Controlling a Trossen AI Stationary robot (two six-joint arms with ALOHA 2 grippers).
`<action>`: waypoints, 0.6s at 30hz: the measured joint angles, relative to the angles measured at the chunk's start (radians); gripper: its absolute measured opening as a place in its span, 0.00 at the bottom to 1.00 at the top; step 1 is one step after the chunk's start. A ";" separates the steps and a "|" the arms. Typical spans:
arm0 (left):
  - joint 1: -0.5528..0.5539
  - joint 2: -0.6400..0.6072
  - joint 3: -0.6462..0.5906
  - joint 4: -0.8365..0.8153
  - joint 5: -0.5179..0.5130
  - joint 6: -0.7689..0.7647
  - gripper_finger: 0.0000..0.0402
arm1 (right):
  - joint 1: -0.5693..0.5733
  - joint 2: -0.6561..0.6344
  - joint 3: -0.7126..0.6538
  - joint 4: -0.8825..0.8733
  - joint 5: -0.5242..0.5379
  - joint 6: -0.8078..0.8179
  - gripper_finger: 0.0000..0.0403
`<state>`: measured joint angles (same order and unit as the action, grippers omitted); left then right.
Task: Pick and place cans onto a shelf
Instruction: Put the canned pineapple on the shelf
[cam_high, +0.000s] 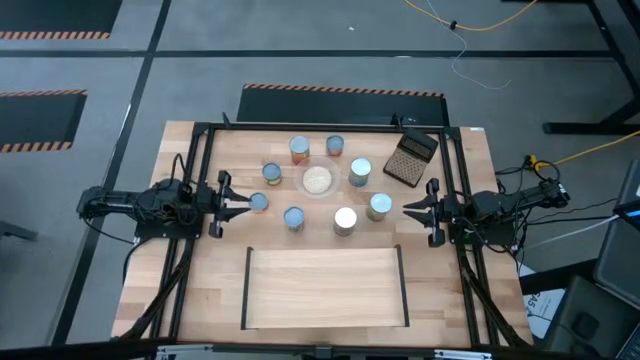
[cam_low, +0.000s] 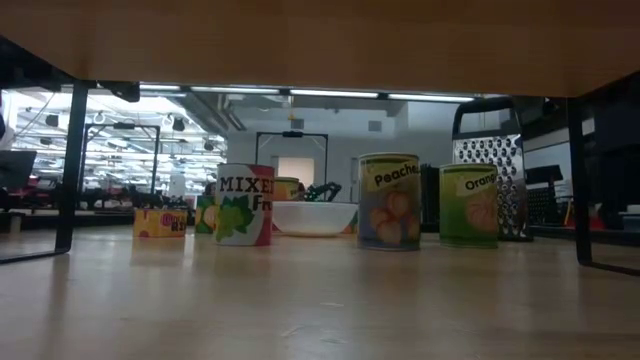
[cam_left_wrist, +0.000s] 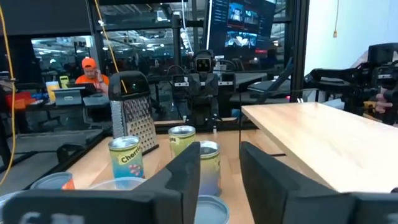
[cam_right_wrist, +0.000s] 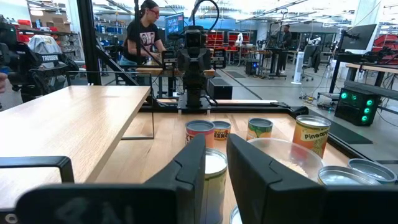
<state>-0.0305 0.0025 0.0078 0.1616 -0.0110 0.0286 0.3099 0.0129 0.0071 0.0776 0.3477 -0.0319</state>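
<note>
A: Where are your cans (cam_high: 345, 220)?
B: You've eight on the table (cam_high: 200, 300), ringed around the bowl (cam_high: 317, 181). The shelf (cam_high: 325, 286) holds none.
A: And the left gripper (cam_high: 243, 203)?
B: Its jaws stand apart, empty, one can (cam_high: 259, 202) just off the tips.
A: The right gripper (cam_high: 412, 208)?
B: Near another can (cam_high: 379, 206), holding nothing. You see a narrow gap between its fingers (cam_right_wrist: 186, 165).
</note>
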 joint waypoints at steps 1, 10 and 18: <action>0.000 0.000 0.000 0.001 -0.001 0.000 0.29 | 0.000 0.000 0.000 0.000 0.000 0.000 0.18; 0.000 0.000 0.000 0.049 -0.036 0.000 0.32 | 0.000 0.000 0.000 0.000 0.000 0.000 0.18; 0.000 0.030 0.000 0.180 -0.103 0.001 0.32 | 0.000 0.000 0.000 0.000 0.000 -0.003 0.18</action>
<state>-0.0303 0.0325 0.0078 0.3420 -0.1139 0.0292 0.3099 0.0131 0.0071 0.0772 0.3477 -0.0345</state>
